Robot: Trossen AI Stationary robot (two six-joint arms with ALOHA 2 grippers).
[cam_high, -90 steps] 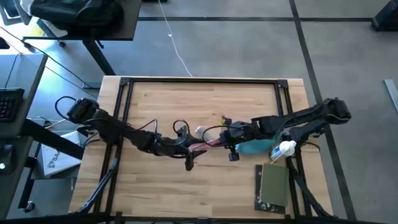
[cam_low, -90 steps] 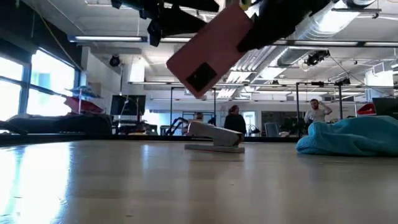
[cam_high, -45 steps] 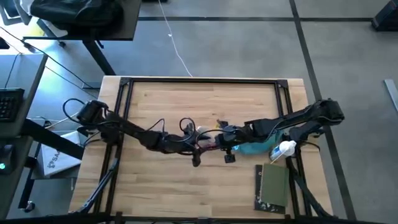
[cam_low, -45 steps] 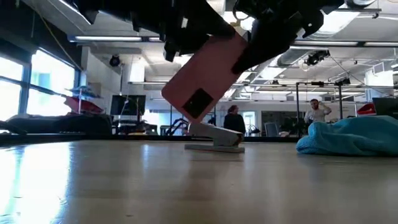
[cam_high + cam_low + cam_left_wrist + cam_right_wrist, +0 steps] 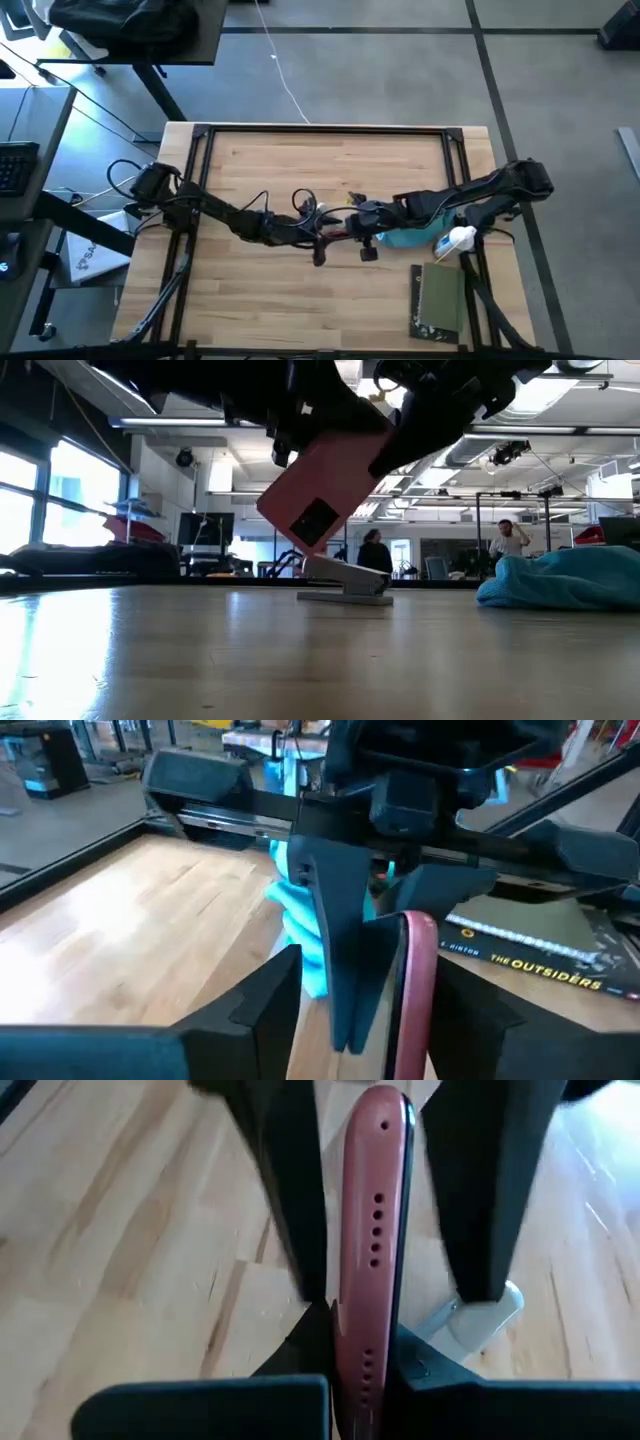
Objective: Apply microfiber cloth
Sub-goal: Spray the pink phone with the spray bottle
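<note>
Jaws of both grippers meet around a pink phone held above the table.
Right gripper clamps it; left gripper stands open around it; cloth lies behind the right gripper.

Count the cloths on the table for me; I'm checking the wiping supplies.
1. The microfiber cloth lies bunched on the table's right side, beside the spray bottle and under the right arm. Others may be hidden beneath the arms.

Lighting: bright, even, from ceiling strip lights and left windows. Glare streak on tabletop. Arms silhouetted in low view. Right wrist fingers motion-blurred.
</note>
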